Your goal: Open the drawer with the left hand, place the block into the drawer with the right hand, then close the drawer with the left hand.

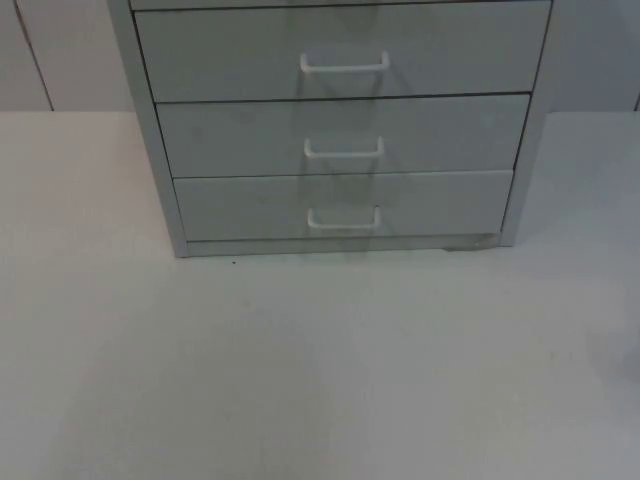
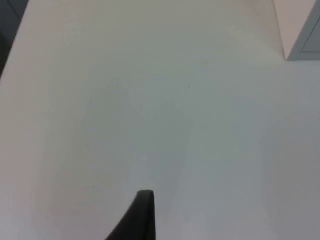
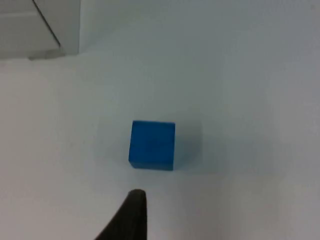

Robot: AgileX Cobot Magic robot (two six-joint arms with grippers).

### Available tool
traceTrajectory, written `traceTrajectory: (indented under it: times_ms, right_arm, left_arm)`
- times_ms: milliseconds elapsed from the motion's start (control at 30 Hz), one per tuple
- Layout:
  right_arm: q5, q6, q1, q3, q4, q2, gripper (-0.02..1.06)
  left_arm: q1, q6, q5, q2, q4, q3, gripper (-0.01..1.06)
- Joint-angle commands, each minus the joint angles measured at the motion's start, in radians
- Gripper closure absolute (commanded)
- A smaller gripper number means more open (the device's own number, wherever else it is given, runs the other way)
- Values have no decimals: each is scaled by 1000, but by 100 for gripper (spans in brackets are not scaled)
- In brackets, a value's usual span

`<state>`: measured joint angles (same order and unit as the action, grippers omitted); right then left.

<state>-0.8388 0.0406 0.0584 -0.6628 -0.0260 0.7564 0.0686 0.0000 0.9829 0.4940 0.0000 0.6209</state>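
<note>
A grey drawer cabinet (image 1: 340,130) is seen on the white table (image 1: 300,380), all three drawers closed; opening is judged not begun. A blue block (image 3: 152,145) lies before the right gripper (image 3: 131,217). The left gripper (image 2: 140,217) must reach a handle (image 1: 343,219). Jaw states cannot be told.

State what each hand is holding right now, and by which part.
Nothing is held. The blue block lies free on the white table, beyond the right hand's fingertip; the left hand's fingertip is over bare table.
</note>
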Motion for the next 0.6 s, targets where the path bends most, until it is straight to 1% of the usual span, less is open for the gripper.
traceTrajectory:
  times_ms: [0,167,300,400,433,500,567]
  right_arm:
    - [10,5,1,-5,-2,56,4]
    - [10,5,1,-5,-5,118,4]
    - [10,5,1,-5,-5,122,4]
    - [14,1,1,-5,-5,122,4]
    - [14,1,1,-5,-5,122,4]
    - [14,1,1,-5,-5,122,4]
    - [14,1,1,-5,-5,122,4]
  left_arm:
    - [0,0,-21,41,-19,7,0]
    - [0,22,-36,101,-22,17,0]
    - [0,24,-36,135,-28,43,0]
    - [0,79,-25,172,-71,88,1]
    - [0,79,-25,172,-71,88,1]
    - [0,102,-18,210,-99,116,4]
    - [0,151,-16,259,-161,143,7]
